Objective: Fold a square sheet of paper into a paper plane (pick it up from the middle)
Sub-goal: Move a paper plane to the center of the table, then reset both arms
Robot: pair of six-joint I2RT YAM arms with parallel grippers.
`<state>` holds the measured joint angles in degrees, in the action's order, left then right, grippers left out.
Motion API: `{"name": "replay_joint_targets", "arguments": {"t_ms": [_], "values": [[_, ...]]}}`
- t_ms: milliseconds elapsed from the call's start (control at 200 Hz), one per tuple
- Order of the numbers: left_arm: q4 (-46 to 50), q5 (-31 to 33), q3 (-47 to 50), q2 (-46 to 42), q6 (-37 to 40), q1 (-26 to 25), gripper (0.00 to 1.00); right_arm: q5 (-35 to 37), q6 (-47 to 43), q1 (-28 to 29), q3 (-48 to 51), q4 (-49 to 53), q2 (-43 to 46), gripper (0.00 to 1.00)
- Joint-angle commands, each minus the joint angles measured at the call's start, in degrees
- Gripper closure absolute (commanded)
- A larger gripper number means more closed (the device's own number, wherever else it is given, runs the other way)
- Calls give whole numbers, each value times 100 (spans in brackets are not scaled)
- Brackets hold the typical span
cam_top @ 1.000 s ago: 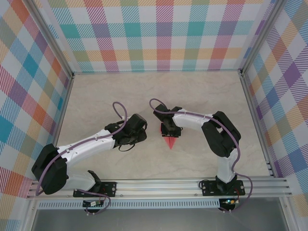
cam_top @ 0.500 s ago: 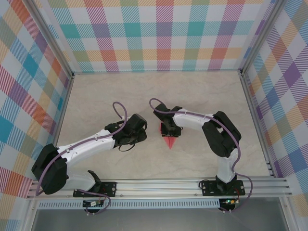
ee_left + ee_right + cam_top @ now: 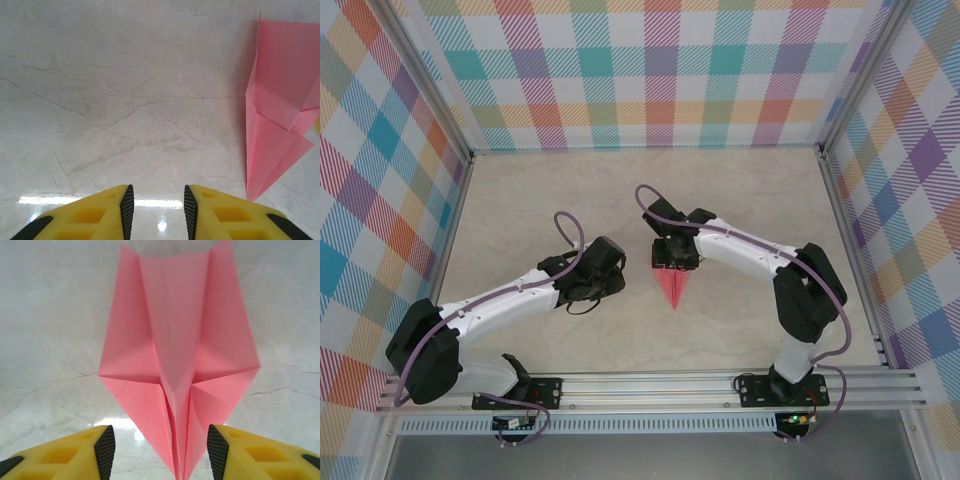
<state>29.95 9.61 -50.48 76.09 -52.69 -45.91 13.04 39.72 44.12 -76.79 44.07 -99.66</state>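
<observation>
Nearest the arm bases is the nose of the paper plane (image 3: 672, 288), a salmon-pink dart lying flat on the marbled table (image 3: 750, 200) about mid-way across. Its long axis runs near to far, with the point toward the bases and the blunt tail away from them. The centre crease reads clearly from the right wrist (image 3: 175, 355). Just left of it the left gripper (image 3: 603, 275) has not moved. Its claw stands at a narrow gap with nothing in it (image 3: 156, 200), and the plane lies off to its right (image 3: 277, 115). Beyond, over the tail, the right gripper (image 3: 675, 253) has drawn back toward the far side and spread wider in the last second, so more of the dart is uncovered. Its fingers (image 3: 161, 442) stand well apart, either side of the paper, gripping nothing. My read is that the plane is folded and let go, so the task is about done.
</observation>
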Motion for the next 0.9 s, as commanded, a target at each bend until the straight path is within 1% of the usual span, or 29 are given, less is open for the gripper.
{"name": "replay_joint_targets", "arguments": {"t_ms": [0, 190, 300, 360, 400, 485, 540, 590, 605, 630, 660, 735, 795, 835, 895], "values": [[105, 131, -49, -150, 84, 83, 65, 376, -238, 9, -38, 152, 738, 43], [131, 325, -66, -277, 211, 87, 63, 1456, -514, 9, 430, 15, 2010, 35], [173, 564, -61, -429, 340, 90, 61, 2396, -631, -40, 900, -193, 2748, 26], [240, 743, -70, -525, 418, 84, 53, 2876, -727, -155, 1204, -337, 3046, 20], [287, 899, -72, -572, 469, 91, 48, 3094, -839, -290, 1393, -437, 3164, 18], [486, 1257, -83, -685, 550, 93, 34, 3307, -1134, -663, 1730, -601, 3282, 14], [599, 1447, -78, -753, 610, 104, 28, 3353, -1578, -868, 2009, -901, 3290, 13], [697, 1628, -78, -806, 644, 121, 21, 3595, -1805, -1015, 2275, -1166, 3273, 13], [727, 1677, -87, -823, 661, 130, 19, 3682, -1823, -1071, 2334, -1242, 3269, 12], [766, 1747, -91, -849, 694, 142, 15, 3786, -1813, -1179, 2477, -1366, 3268, 7], [823, 1839, -99, -887, 727, 143, 9, 3811, -1796, -1335, 2631, -1510, 3284, 0], [998, 2107, -120, -970, 792, 174, 0, 3755, -2214, -1639, 3165, -2315, 3285, 0], [1120, 2295, -130, -1042, 858, 213, 0, 3567, -2724, -1836, 3600, -3112, 3205, 0], [1190, 2417, -133, -1084, 903, 247, 0, 3366, -2910, -1997, 3818, -3520, 3100, 0], [1311, 2604, -131, -1138, 909, 305, 0, 2876, -3081, -2261, 4061, -4003, 2867, 0]]}}
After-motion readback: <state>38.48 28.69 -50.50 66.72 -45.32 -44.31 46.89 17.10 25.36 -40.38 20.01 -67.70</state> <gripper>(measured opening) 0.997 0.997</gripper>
